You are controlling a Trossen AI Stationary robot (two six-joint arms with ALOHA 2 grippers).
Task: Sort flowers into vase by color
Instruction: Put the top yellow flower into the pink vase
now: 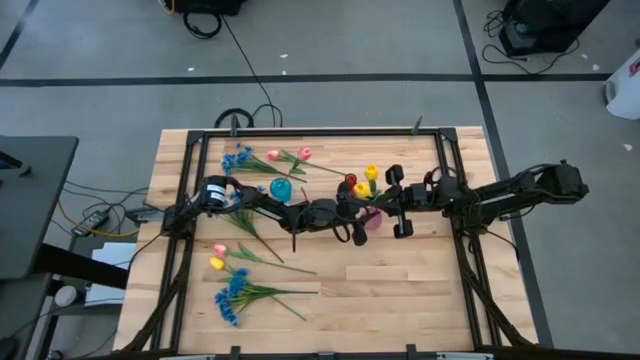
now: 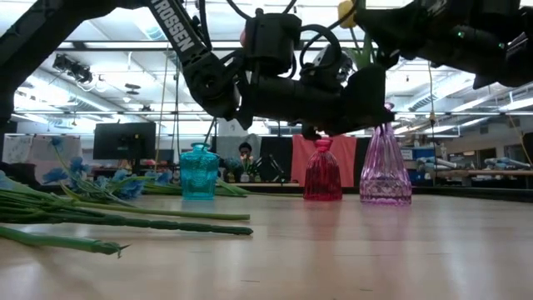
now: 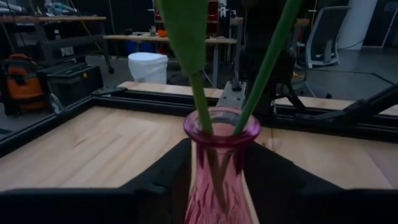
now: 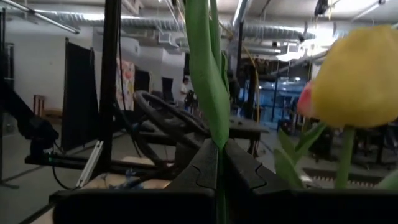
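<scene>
The flowers look light and springy, with long thin plastic stems that flex and soft heads that would crush; by my judgement the stem, low and away from the bloom, is the place to grip, and the small glass vases look tippy and slick. The right gripper is clenched on a green stem at the table's middle, a yellow tulip showing just beside it. The left gripper straddles the pink vase, its fingers on either side of the neck; whether they press the glass I cannot tell. Two stems already stand in that vase. Teal vase and red vase stand to the pink one's 9 o'clock and 11 o'clock in the high view. Loose flowers lie at 10 o'clock and 7 o'clock of the table.
</scene>
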